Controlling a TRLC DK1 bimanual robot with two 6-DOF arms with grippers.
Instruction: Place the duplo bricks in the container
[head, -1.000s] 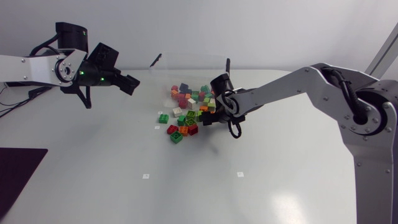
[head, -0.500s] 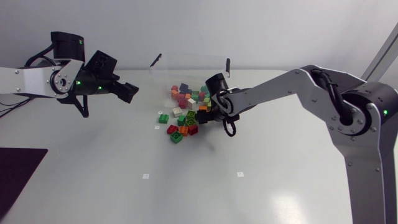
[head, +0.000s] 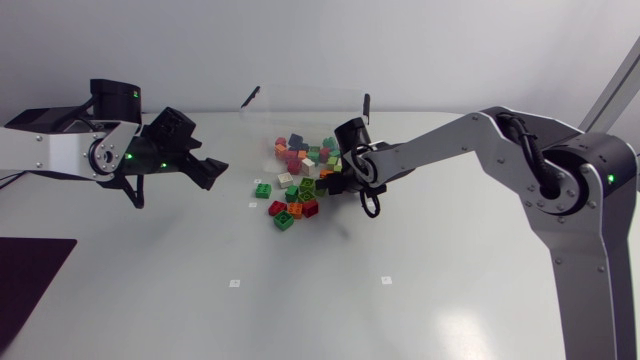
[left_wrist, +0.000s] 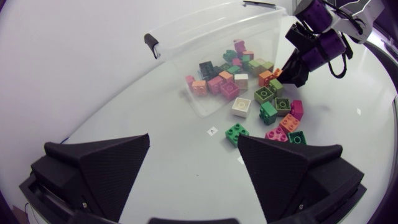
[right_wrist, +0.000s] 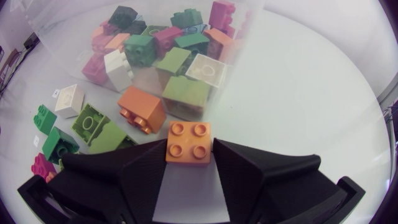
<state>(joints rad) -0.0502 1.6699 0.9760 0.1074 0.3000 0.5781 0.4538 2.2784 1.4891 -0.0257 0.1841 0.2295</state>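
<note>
A clear plastic container (head: 305, 102) with black clips sits at the table's far middle, with several coloured duplo bricks inside. More bricks lie loose in front of it, among them a green one (head: 262, 190), a red one (head: 277, 208) and a white one (left_wrist: 241, 107). My right gripper (head: 326, 184) is low at the pile's right edge by the container's mouth. In the right wrist view it (right_wrist: 188, 163) is shut on an orange four-stud brick (right_wrist: 188, 143), with both fingers against its sides. My left gripper (head: 214, 169) hangs open to the left of the pile, nothing between its fingers (left_wrist: 99, 165).
Another orange brick (right_wrist: 142, 109) and lime green bricks (right_wrist: 93, 124) lie just ahead of the right gripper, against the container wall (right_wrist: 62, 46). A dark mat (head: 30, 270) lies at the near left edge. Small white markers (head: 234, 283) dot the table.
My right gripper's fingers have come together onto the orange brick. The left arm has moved right and lower, nearer the pile, still open.
</note>
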